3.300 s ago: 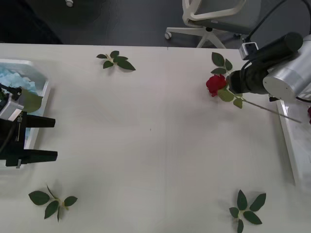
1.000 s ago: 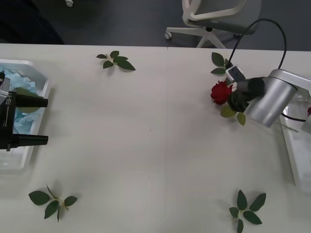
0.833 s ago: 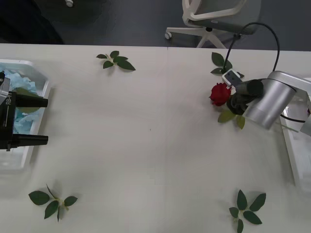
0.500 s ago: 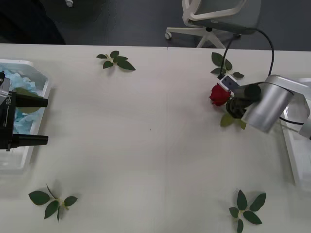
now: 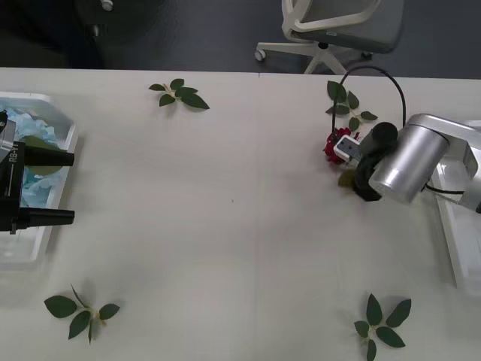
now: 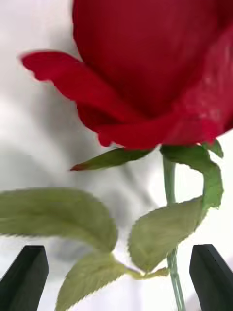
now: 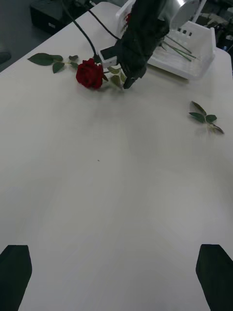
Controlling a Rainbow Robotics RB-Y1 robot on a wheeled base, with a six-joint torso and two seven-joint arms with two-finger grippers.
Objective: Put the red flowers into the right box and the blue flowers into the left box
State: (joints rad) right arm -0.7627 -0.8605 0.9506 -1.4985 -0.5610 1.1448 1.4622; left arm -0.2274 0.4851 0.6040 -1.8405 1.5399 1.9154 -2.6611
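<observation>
Rose (image 5: 331,146) on the table now, far right side, bloom toward the middle, stem running back under my right gripper (image 5: 352,167). In the pictures from a few seconds back I carried it clear of the surface; over the last second my right arm has swung down and tipped over it, so the bloom has come to the tabletop.

Right wrist view: bloom (image 6: 160,63) close in front, stem (image 6: 170,204) and leaves (image 6: 63,223) between my 2 black fingertips (image 6: 26,274), which stand wide at the corners and touch nothing. So the right gripper is released, open around the stem, not clamped. Left wrist view agrees: rose (image 7: 90,74) lying flat just beside the dark right gripper (image 7: 127,81).

Right box (image 5: 460,233) sits at the table's right edge, with only the rose's stem reaching over its edge. The flower is therefore not delivered; I judge this a set-down for a regrasp, or a slip, and it needs a fresh hold on the stem before the carry to the tray.

Left gripper (image 5: 69,188) parked at the left edge, fingers spread and empty, beside the left box (image 5: 66,143), which holds blue flowers (image 5: 30,134).

Loose leaf sprigs (image 5: 179,93) scattered on the table, not task items.
</observation>
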